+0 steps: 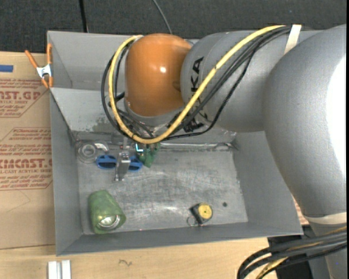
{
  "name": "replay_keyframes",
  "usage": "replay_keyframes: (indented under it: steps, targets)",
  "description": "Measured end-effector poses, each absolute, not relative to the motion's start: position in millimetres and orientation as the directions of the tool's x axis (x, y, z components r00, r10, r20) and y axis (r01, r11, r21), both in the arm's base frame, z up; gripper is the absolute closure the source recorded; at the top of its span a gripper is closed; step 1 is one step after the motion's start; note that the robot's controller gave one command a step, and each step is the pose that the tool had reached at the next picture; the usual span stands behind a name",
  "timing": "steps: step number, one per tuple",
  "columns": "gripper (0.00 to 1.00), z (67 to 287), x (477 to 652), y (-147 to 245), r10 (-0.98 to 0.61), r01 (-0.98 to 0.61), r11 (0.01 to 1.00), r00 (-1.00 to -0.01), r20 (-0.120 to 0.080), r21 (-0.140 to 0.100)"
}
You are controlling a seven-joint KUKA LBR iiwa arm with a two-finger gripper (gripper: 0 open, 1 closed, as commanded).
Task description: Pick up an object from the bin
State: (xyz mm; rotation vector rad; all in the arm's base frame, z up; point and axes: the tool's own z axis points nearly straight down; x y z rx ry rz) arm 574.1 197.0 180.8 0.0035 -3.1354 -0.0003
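Observation:
My gripper (pixel 123 166) reaches down under the orange wrist cover at the back left of the bin floor. It sits right over a blue plastic thing (pixel 107 161), which shows on both sides of it. A small dark green thing (pixel 148 156) lies just to the right of the gripper, partly hidden by the arm. A clear ring (pixel 87 151) rests to the left of the blue thing, near the bin's back wall.
A pale green cylinder with a shiny end (pixel 104 212) lies on its side in the front left corner. A small yellow and black tape measure (pixel 202 213) sits near the front wall at the middle right. The arm covers the bin's back right.

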Motion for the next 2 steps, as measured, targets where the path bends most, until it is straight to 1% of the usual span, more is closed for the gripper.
replay_keyframes:
  steps: [1, 2]
  targets:
    - [0.0, 86.5, 594.2, 197.1, 0.009, 0.009, 1.0, -1.0, -0.01, 0.005]
    - [1.0, 81.3, 592.0, 195.6, 0.01, 0.01, 1.0, -1.0, -0.002, 0.002]
